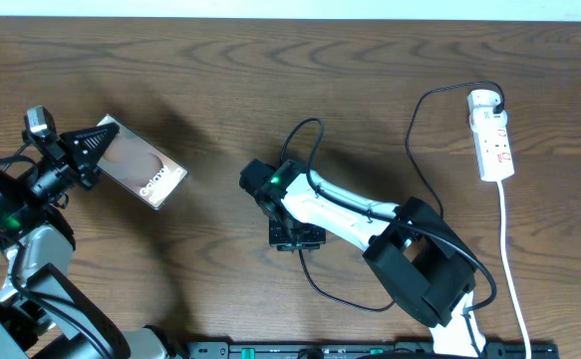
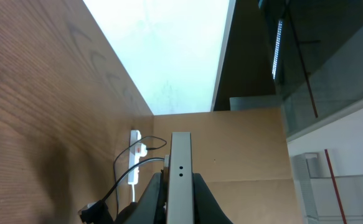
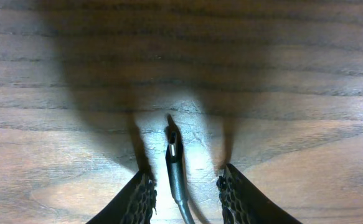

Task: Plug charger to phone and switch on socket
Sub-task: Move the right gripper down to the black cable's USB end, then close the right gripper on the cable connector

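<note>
charger tip point(image 3: 173, 151) btwn R gripper point(image 3: 186, 182) jaws, ungripped

The overhead camera looks straight down on the wooden table point(image 1: 220, 80) from high up, taking in both arms, the phone point(image 1: 143, 165) at the left and the socket point(image 1: 492, 135) at the far right. The left wrist camera sits close behind the phone point(image 2: 180, 180), which it sees edge-on between its own fingers point(image 2: 209, 202). It is rolled, so the table point(image 2: 32, 112) slants up the left side. It faces across to the socket point(image 2: 135, 158); both things also show overhead. The right wrist camera points down, very near the table point(image 3: 181, 62), onto the plug tip of the charger point(image 3: 174, 158). That patch lies under the right gripper point(image 1: 292, 237) in the overhead view.
</note>
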